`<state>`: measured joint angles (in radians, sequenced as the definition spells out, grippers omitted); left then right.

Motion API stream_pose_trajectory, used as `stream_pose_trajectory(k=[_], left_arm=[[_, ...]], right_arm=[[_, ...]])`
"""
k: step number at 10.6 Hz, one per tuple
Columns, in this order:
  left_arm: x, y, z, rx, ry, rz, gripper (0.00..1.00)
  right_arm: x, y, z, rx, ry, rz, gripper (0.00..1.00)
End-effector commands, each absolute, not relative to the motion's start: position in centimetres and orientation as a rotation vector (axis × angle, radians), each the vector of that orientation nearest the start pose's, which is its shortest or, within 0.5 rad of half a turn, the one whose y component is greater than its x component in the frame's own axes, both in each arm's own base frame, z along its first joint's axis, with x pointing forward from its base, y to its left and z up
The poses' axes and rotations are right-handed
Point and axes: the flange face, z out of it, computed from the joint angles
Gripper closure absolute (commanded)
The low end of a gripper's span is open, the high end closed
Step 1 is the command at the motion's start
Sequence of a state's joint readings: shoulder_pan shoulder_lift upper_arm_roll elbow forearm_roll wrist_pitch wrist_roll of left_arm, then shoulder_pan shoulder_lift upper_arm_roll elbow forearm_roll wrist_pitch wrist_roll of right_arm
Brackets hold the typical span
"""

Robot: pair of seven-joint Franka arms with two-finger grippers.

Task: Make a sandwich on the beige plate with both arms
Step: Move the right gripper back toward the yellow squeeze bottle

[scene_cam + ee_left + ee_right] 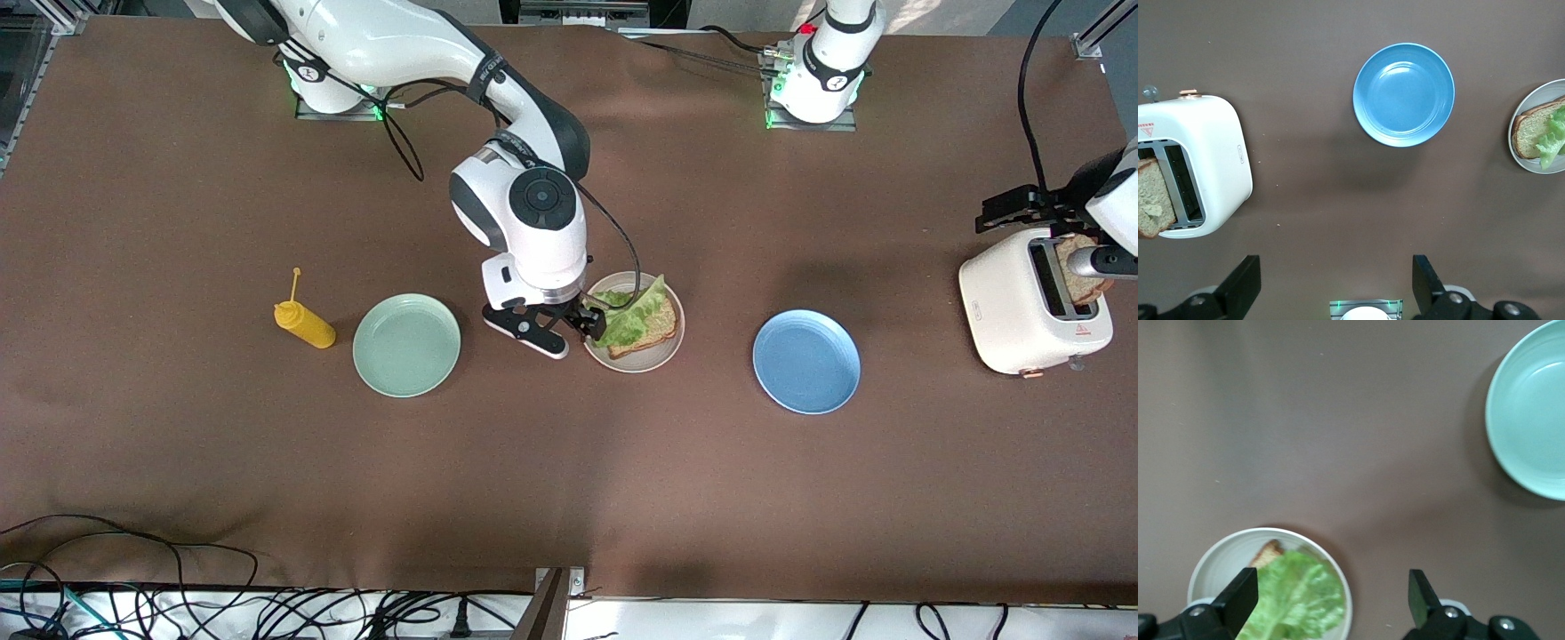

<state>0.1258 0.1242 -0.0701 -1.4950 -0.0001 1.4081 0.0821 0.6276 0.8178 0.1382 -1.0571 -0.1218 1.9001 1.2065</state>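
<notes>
Right arm reaches low and mid-surface, its tool (pixel 582 327) spread; left tool (pixel 1333 283) hangs high, spread.

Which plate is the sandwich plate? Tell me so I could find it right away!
Look at the row of three plates on the brown table. The beige plate is the middle one, between the green plate and the blue plate. Only it has food: bread topped with lettuce.

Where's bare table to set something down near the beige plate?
Bare cloth lies between the beige plate and the blue plate, and across the whole strip nearer the front camera. It is crowded between the beige plate and the mint-green plate, where the open right tool sits.
</notes>
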Motion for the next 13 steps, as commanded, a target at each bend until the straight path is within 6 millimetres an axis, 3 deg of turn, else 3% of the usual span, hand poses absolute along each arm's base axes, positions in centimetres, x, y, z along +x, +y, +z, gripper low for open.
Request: stream_pose_trajectory(k=[1,2,5,7,9,10,11,13], left_arm=[[56.8,3.3,57.8,-3.15,0.028,0.34,0.0],[56.8,3.2,57.9,-3.152,0.03,0.337,0.0],[56.9,3.3,58.0,-3.152,0.028,0.335,0.0],[56.8,3.3,57.7,-3.151,0.028,0.347,0.0],[56.8,3.2,57.9,-3.152,0.03,0.34,0.0],[56.8,3.2,57.9,-3.151,0.03,0.342,0.0],[56.8,3.2,57.9,-3.151,0.03,0.342,0.0],[56.8,3.2,57.9,-3.151,0.03,0.342,0.0]], right_arm=[[59.8,46.3,37.9,-3.05,0.389,0.15,0.0],[60.5,44.5,37.5,-3.088,0.219,0.199,0.0],[63.1,38.4,42.2,-3.166,-0.023,0.096,0.0],[64.9,34.7,43.1,-3.197,-0.334,0.063,0.0],[65.8,30.1,45.5,-3.193,-0.469,0.092,0.0],[66.1,27.3,46.9,-3.175,-0.514,0.104,0.0],[66.2,24.9,46.9,-3.16,-0.579,0.135,0.0],[64.3,19.6,46.9,-3.114,-0.665,0.131,0.0]])
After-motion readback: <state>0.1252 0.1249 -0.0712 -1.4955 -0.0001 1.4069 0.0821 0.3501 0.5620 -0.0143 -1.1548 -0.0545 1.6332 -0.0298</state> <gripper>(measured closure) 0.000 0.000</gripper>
